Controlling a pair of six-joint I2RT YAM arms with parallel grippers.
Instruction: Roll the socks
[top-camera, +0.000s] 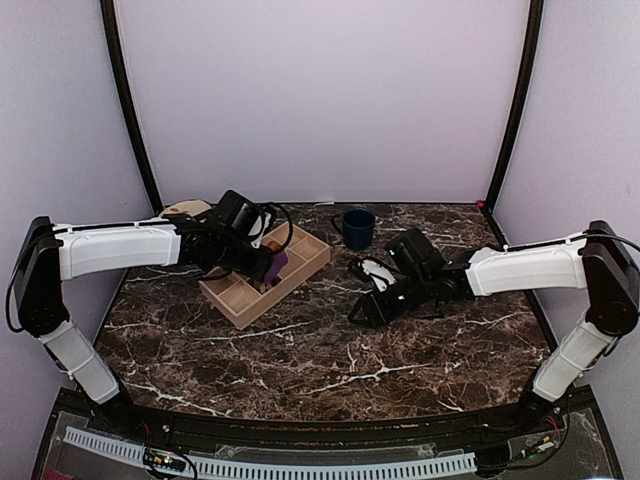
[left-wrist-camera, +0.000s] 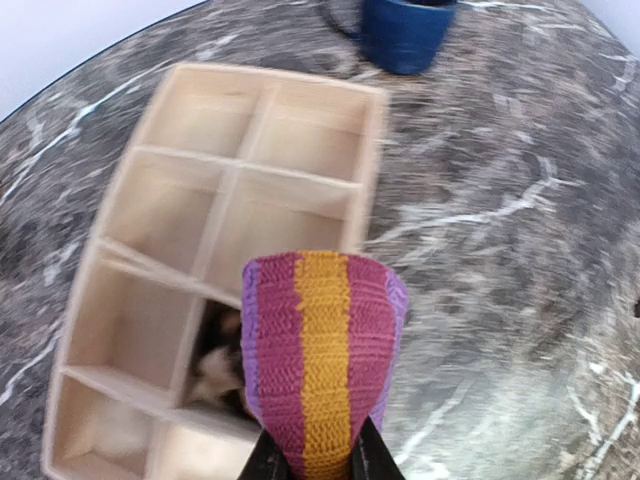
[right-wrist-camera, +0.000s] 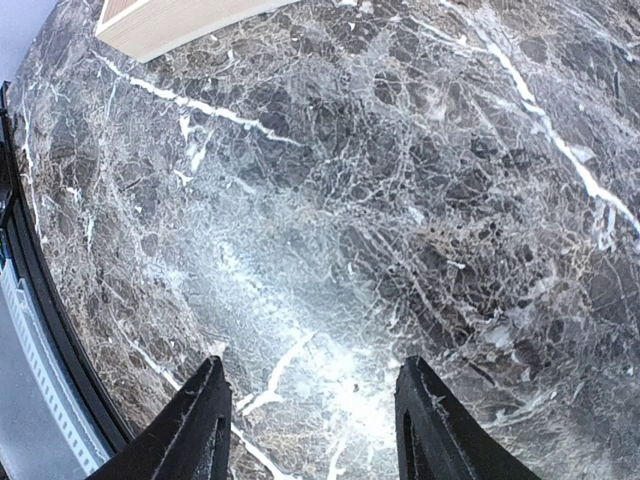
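Observation:
My left gripper (left-wrist-camera: 320, 455) is shut on a rolled sock bundle (left-wrist-camera: 322, 355), purple with red and orange stripes. It holds the bundle over the wooden divided tray (left-wrist-camera: 250, 160), above the tray's near right side. In one tray compartment, just left of the held bundle, lies a dark sock (left-wrist-camera: 218, 362) with pale patches, blurred. From above, the left gripper (top-camera: 268, 264) and the purple bundle (top-camera: 278, 266) sit over the tray (top-camera: 240, 295). My right gripper (top-camera: 372, 310) hovers low over the marble right of the tray; its jaws (right-wrist-camera: 315, 370) stand open around nothing.
A blue mug (top-camera: 355, 227) stands behind the tray near the back wall, also seen as the mug (left-wrist-camera: 405, 30) past the tray. A tan round object (top-camera: 185, 208) lies at the back left. The tray's corner (right-wrist-camera: 170, 20) shows ahead of the right gripper.

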